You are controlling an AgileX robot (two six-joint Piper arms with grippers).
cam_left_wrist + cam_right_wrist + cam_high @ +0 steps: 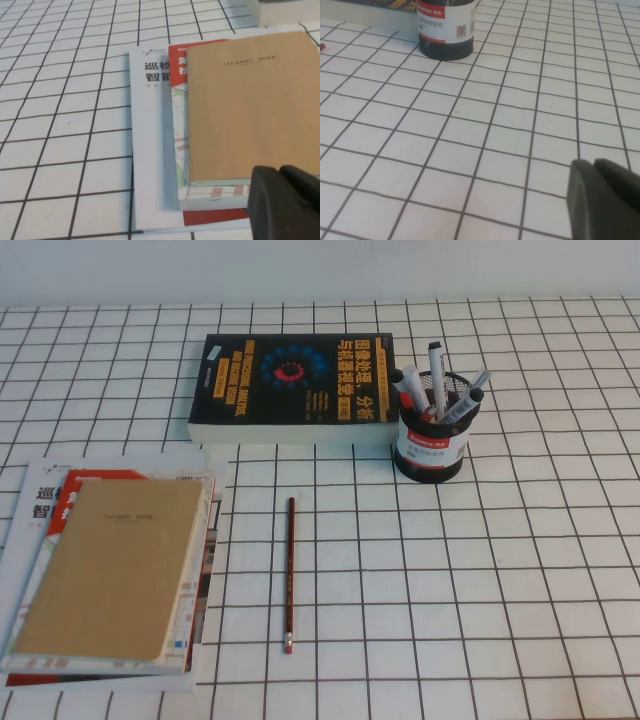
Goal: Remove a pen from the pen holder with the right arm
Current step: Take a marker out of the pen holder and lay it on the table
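Only a little of your robot is on show here. There's the left gripper (pixel 281 174), sitting over the near end of the tan notebook (pixel 250 105), and the right gripper (pixel 595 165), over the gridded table (pixel 470 150). Both look pretty much identical: matte black, chunky, with soft rounded tops rather than hard edges. Each one reads as two blunt lobes side by side, the bigger one closer to the lens, with just a thin crease running between them. The surface is plain and a bit dull, and it catches a faint grey sheen along the upper edges. The rest blurs into solid black.
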